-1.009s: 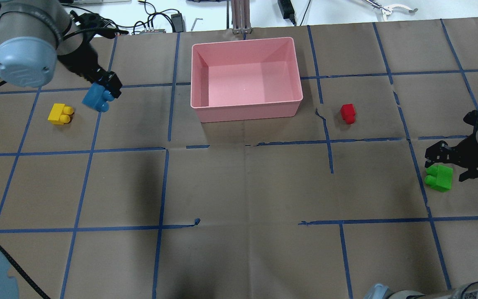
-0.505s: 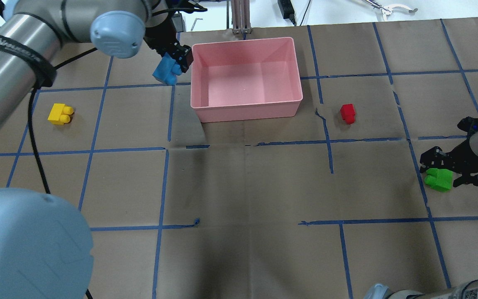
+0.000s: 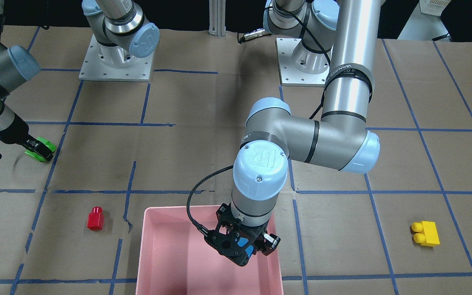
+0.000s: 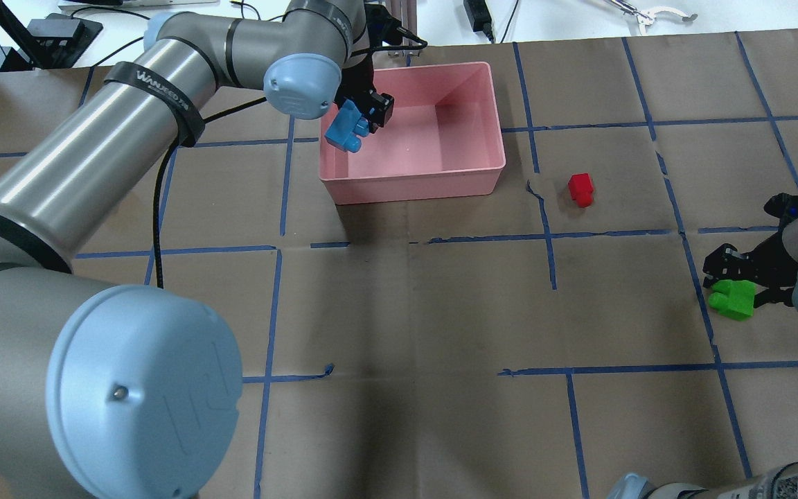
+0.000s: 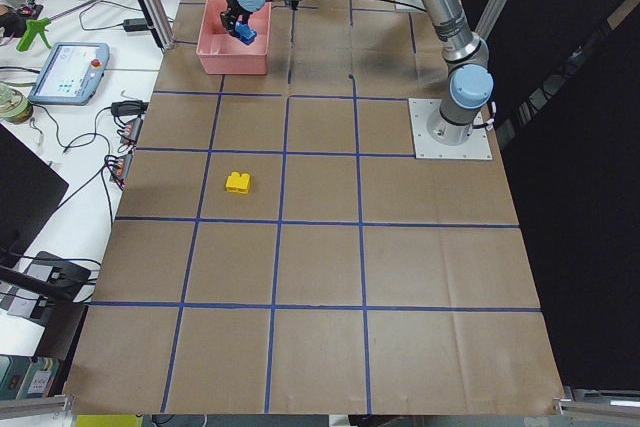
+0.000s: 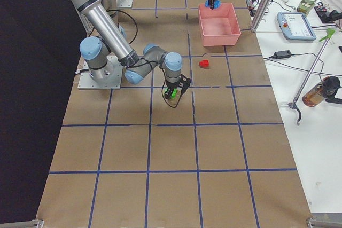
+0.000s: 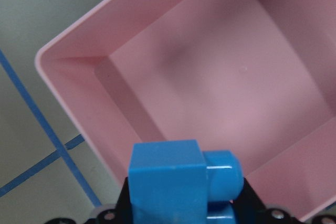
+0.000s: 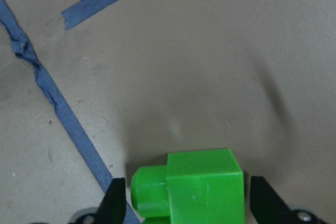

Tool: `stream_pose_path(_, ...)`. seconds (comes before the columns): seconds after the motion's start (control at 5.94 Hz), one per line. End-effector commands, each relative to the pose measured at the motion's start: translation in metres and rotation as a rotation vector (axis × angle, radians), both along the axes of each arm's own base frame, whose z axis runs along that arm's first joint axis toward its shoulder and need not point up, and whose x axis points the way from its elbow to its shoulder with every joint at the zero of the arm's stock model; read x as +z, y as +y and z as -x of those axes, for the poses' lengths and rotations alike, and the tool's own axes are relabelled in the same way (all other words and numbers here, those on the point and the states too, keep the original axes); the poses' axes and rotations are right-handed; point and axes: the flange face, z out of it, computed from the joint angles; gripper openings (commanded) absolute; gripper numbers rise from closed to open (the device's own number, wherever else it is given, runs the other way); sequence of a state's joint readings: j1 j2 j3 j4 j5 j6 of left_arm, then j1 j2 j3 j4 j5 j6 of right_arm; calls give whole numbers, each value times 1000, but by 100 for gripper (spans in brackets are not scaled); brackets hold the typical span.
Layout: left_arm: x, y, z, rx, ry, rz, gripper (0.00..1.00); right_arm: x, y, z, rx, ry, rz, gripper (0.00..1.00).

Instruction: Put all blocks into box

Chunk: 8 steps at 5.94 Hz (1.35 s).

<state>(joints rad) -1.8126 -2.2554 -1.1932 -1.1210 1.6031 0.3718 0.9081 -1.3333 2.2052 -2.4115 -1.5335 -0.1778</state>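
While the left gripper (image 4: 363, 119) hangs over the box (image 4: 413, 186), close to its wall on the robot's left, its jaws grip the blue block (image 4: 342, 130) above the pink floor, studs turned sideways. Right gripper (image 4: 733, 283): lowered to the worktop (image 4: 406, 312), jaws wide open on either side of the green block (image 4: 734, 299), with a slim gap at each face in the wrist view; the block rests on the paper. Red block (image 4: 580, 187): on the worktop near the box, on the robot's right. Yellow block (image 3: 424, 233): well apart, on the robot's left.
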Motion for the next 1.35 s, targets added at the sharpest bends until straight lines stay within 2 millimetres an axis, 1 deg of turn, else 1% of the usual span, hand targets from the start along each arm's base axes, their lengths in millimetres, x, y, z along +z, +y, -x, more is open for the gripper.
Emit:
stream_pose_path(0.0, -15, 0, 6, -4, 5, 0, 0, 1, 1, 0, -1, -1, -2, 85)
stream_pose_path(0.17, -21, 2, 5, 2, 3, -12, 98, 0, 1, 0, -1, -2, -4, 85)
stream_pose_path(0.34, 1, 4, -1, -2, 5, 16, 99, 0, 1, 0, -1, -3, -7, 70)
stream_pose_path(0.5, 14, 4, -4, 6, 5, 30, 99, 0, 1, -1, -1, -5, -9, 59)
stream_pose_path(0.67, 47, 10, -29, 41, 6, 57, 99, 1, 2, -1, -1, -3, -9, 47)
stream_pose_path(0.84, 69, 7, -85, 111, 0, 34, 99, 5, -1, 1, -1, 3, 0, 42)
stream_pose_path(1.01, 96, 9, -151, 185, 3, 28, 99, 17, -8, 6, 0, 22, 24, 42)
stream_pose_path(1.18, 95, 12, -207, 223, -2, 12, 99, 45, -22, 14, 5, 33, 39, 43)
